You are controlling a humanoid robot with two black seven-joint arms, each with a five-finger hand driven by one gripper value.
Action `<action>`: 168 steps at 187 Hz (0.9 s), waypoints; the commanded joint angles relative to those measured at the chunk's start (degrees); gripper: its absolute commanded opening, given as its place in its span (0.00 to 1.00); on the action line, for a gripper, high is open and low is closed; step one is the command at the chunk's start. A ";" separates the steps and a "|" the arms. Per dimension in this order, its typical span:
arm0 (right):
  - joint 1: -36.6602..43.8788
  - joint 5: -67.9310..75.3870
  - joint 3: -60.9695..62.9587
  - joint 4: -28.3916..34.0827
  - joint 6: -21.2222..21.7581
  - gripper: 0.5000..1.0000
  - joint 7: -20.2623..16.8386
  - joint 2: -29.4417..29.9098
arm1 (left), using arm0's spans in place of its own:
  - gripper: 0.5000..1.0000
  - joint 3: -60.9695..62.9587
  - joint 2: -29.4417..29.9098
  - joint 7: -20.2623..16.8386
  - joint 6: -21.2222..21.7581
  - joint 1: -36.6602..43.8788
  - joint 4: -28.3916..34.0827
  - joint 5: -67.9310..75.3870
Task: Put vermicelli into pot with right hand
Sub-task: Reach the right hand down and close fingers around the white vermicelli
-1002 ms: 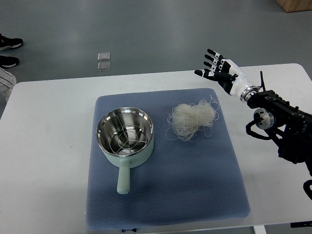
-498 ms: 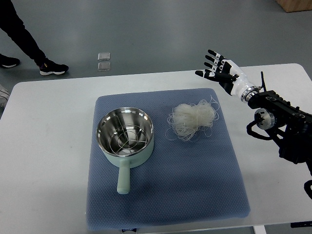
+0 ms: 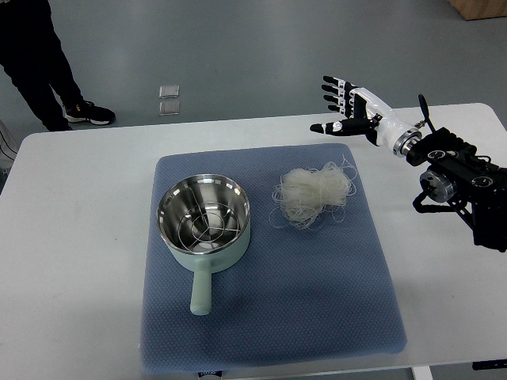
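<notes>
A loose white nest of vermicelli [image 3: 311, 194] lies on the blue mat [image 3: 317, 293], right of centre. To its left stands a pale green pot [image 3: 203, 224] with a shiny steel inside, a wire rack in it, and its handle pointing toward the near edge. My right hand [image 3: 342, 108] hovers above the table's far side, up and to the right of the vermicelli, fingers spread and holding nothing. Its black arm [image 3: 459, 178] comes in from the right edge. The left arm does not show.
The mat lies on a white table [image 3: 79, 237]. A person in dark trousers [image 3: 32, 55] stands on the grey floor at the far left. Two small clear squares [image 3: 168, 99] lie on the floor beyond the table.
My right hand has turned a little and shifted left toward the vermicelli. The person has moved a little at the far left.
</notes>
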 commanded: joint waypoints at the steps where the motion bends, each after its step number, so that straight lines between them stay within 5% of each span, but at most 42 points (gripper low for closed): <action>1: 3.27 -2.34 -5.10 1.50 2.23 0.95 0.04 -2.38 | 1.00 0.06 0.00 0.00 0.04 0.00 0.00 0.01; 67: 19.44 -15.96 -30.06 6.69 9.00 0.95 3.47 -6.34 | 1.00 0.06 0.00 0.00 0.04 0.00 0.00 0.01; 135: 24.10 -23.44 -46.41 7.13 8.04 0.95 2.85 0.43 | 1.00 0.15 0.00 0.00 0.04 0.00 0.00 0.01; 168: 23.49 -24.14 -51.24 5.10 3.56 0.94 1.80 3.07 | 1.00 0.15 0.00 0.00 0.04 0.00 0.00 0.01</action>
